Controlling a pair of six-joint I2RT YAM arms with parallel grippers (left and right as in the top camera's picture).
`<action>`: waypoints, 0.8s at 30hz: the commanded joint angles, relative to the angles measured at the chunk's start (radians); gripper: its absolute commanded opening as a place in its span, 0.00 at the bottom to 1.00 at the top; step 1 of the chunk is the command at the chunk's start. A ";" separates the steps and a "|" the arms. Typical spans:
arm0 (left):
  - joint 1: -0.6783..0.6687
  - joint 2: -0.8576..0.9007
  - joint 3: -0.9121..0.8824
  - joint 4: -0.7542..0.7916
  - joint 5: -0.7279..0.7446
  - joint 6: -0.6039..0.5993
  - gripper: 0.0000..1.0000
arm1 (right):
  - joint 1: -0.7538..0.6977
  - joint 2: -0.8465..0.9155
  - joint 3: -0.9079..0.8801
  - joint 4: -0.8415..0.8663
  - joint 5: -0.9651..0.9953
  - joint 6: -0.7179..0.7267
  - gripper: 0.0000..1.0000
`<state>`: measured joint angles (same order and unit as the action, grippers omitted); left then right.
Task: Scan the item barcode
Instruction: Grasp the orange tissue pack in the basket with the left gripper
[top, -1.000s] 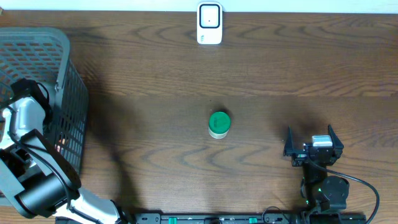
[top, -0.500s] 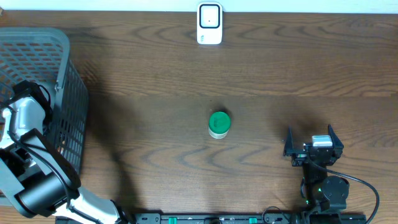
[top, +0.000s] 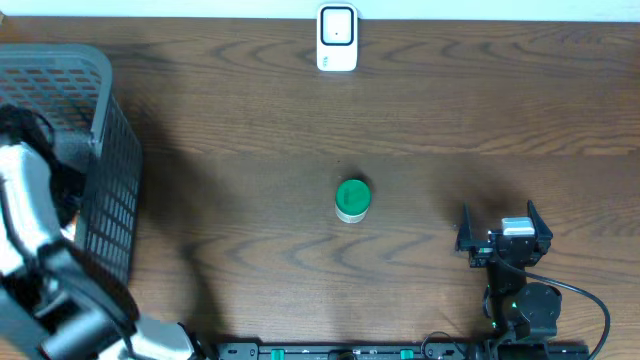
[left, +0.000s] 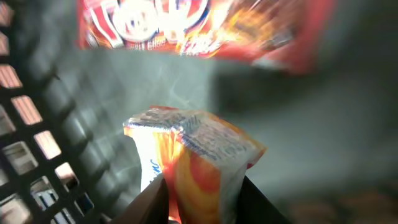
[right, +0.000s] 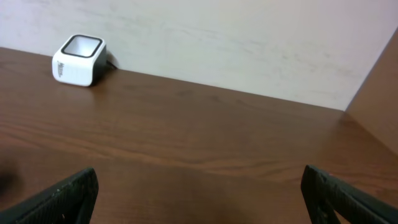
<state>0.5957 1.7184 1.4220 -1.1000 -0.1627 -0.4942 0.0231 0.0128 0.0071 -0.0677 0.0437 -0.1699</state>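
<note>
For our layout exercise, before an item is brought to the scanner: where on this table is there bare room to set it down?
Bare wood between the scanner and the green-lidded jar, between jar and basket, and beyond the right gripper toward the far-right corner. Crowded: inside the basket, with packets.

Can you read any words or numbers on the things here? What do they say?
Nothing can be read for sure.
On the red packet: big letters, too blurred to read.
On the orange and white packet: small print, too blurred to read.
On the white scanner and the green-lidded jar: no words showing.
</note>
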 joint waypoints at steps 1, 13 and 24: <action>0.006 -0.168 0.103 -0.026 0.163 -0.001 0.31 | 0.014 -0.002 -0.002 -0.003 0.000 -0.011 0.99; -0.157 -0.593 0.115 -0.017 0.596 -0.051 0.31 | 0.014 -0.002 -0.002 -0.003 0.000 -0.011 0.99; -0.349 -0.691 0.115 0.005 0.113 -0.103 0.87 | 0.014 -0.002 -0.002 -0.003 0.000 -0.011 0.99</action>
<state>0.2523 1.0122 1.5284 -1.1156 0.1001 -0.5720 0.0231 0.0128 0.0071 -0.0677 0.0437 -0.1699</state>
